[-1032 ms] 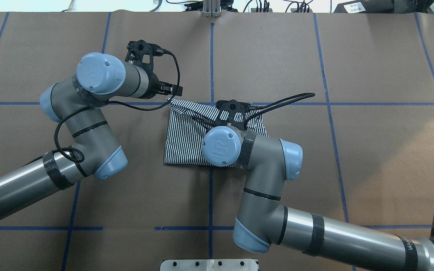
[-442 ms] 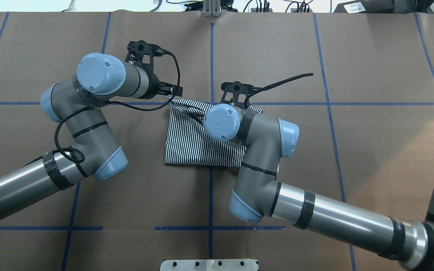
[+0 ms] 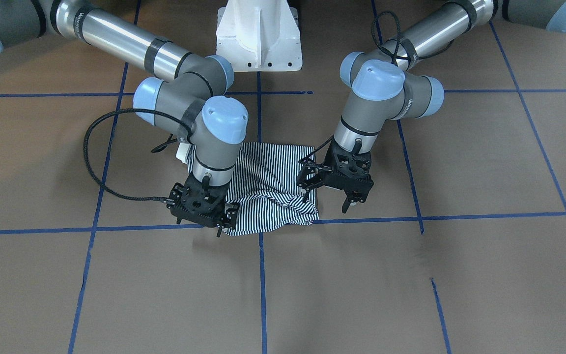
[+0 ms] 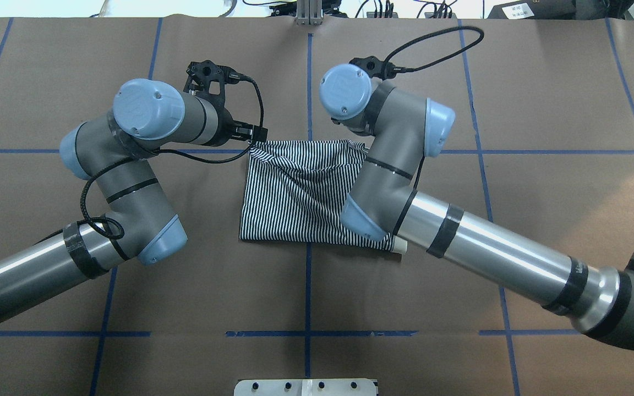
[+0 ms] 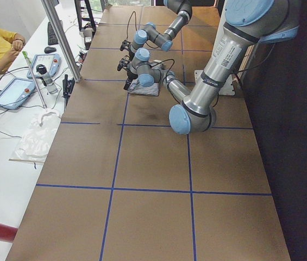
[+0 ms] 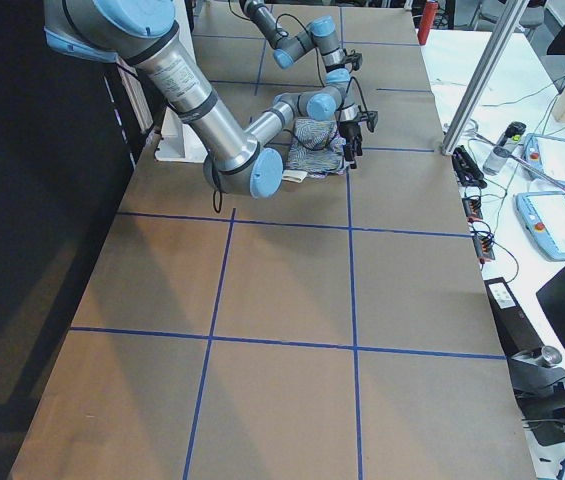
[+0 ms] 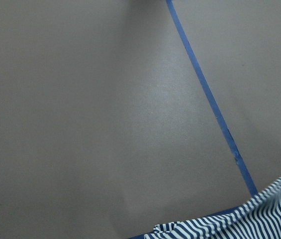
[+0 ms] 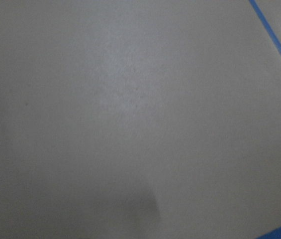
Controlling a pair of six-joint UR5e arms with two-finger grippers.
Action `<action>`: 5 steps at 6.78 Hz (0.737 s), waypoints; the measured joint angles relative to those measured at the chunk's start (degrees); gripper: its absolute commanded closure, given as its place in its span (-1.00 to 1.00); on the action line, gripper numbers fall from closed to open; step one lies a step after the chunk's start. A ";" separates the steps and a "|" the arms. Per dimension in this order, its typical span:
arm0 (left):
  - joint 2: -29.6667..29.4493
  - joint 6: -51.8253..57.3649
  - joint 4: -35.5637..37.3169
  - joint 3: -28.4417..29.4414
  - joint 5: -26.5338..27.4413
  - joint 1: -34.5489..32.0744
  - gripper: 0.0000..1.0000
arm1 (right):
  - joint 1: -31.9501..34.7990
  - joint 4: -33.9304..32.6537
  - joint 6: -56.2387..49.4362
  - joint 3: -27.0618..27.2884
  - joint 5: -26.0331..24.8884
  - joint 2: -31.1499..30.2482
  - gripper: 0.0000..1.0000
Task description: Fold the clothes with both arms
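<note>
The navy-and-white striped shirt [image 4: 295,192] lies folded into a rough square at the table's middle, its far edge rumpled [image 3: 268,184]. A bit of white collar [image 4: 399,247] pokes out at its near right corner. My left gripper [image 3: 326,200] is open and empty, hovering at the shirt's far left corner. In the overhead view it [image 4: 252,132] sits at that corner. My right gripper [image 3: 199,223] is open and empty, hovering just beyond the far right edge. The left wrist view shows a shirt edge [image 7: 259,219]; the right wrist view shows only table.
Brown paper with blue tape lines [image 4: 309,82] covers the table. The white pedestal base [image 3: 258,34] stands at the robot's side. My right forearm [image 4: 487,247] crosses over the shirt's near right corner. Pendants [image 5: 12,92] and an operator are past the far edge.
My right arm has swung from above the shirt's middle out past its far edge, and the far right of the shirt now lies flat. My left arm has not moved.
</note>
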 measured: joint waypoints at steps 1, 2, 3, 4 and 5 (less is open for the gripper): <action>-0.06 -0.34 0.28 0.25 0.08 0.58 -1.00 | 3.36 -0.03 -3.45 -0.72 4.71 0.47 -1.00; -0.25 -1.54 0.56 0.32 0.40 1.83 -1.00 | 5.23 -0.02 -5.64 -0.66 7.83 0.48 -1.00; -0.49 -2.96 0.77 0.21 1.29 3.62 -1.00 | 5.98 -0.01 -6.47 -0.02 9.21 0.32 -1.00; -0.66 -4.48 1.38 0.07 2.48 5.94 -1.00 | 6.21 -0.01 -6.59 1.04 9.73 -0.24 -1.00; -0.75 -6.13 2.33 0.14 4.32 8.50 -1.00 | 6.27 0.00 -6.56 2.15 9.88 -1.10 -1.00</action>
